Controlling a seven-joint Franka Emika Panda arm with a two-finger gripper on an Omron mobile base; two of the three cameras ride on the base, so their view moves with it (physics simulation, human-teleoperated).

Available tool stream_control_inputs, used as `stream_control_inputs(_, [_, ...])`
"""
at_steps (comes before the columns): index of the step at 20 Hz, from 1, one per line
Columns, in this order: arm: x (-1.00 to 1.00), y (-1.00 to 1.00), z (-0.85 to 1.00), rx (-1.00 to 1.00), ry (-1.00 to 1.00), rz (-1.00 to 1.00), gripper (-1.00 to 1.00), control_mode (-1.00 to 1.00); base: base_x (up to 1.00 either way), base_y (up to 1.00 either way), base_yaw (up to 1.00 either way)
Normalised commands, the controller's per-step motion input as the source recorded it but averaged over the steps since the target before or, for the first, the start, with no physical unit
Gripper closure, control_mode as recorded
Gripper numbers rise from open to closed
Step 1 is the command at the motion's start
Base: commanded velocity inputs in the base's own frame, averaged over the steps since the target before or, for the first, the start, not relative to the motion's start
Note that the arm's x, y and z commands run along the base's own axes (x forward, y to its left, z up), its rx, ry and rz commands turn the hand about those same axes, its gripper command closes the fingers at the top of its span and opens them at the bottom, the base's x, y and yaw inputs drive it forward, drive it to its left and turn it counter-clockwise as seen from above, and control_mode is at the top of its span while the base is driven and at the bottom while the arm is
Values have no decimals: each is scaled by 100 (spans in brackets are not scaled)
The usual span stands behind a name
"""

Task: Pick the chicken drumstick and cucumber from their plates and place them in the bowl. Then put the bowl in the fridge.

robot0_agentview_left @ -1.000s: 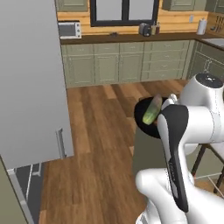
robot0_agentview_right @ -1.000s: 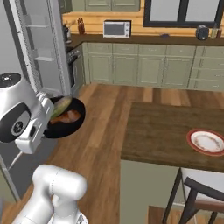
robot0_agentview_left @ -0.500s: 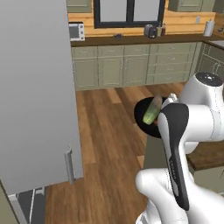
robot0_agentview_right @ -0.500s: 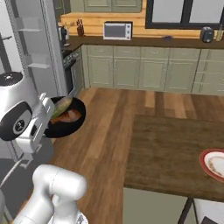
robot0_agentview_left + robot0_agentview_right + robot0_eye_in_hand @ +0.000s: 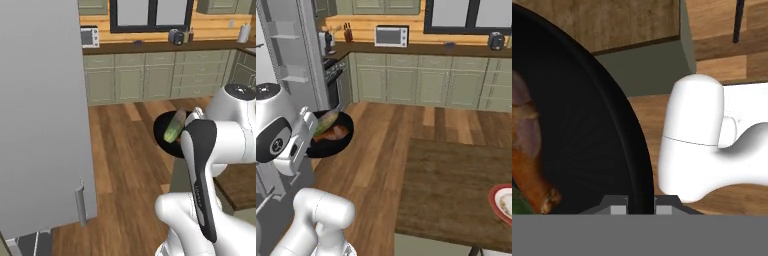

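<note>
Bowl (image 5: pixel 331 135), with cucumber (image 5: pixel 174 126) and chicken drumstick (image 5: pixel 529 170) inside and its rim pinched in the fingers (image 5: pixel 617 205), now rides nearer the fridge (image 5: pixel 42 120) as the base drives forward, so only shelving remains.

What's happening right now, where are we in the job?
The gripper is shut on the rim of the black bowl, holding it in the air above the wood floor. The cucumber and chicken drumstick are both inside it. The fridge stands to the left, and the bowl is not in it yet.
</note>
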Motion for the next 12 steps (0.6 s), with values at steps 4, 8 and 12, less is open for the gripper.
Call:
stream_control_inputs(4, [0,0,0,0,0,0,100,100,82,-8,0])
stream_control_inputs(8, [0,0,0,0,0,0,100,100,92,-27,9])
stream_control_inputs(12, [0,0,0,0,0,0,100,100,89,-22,8])
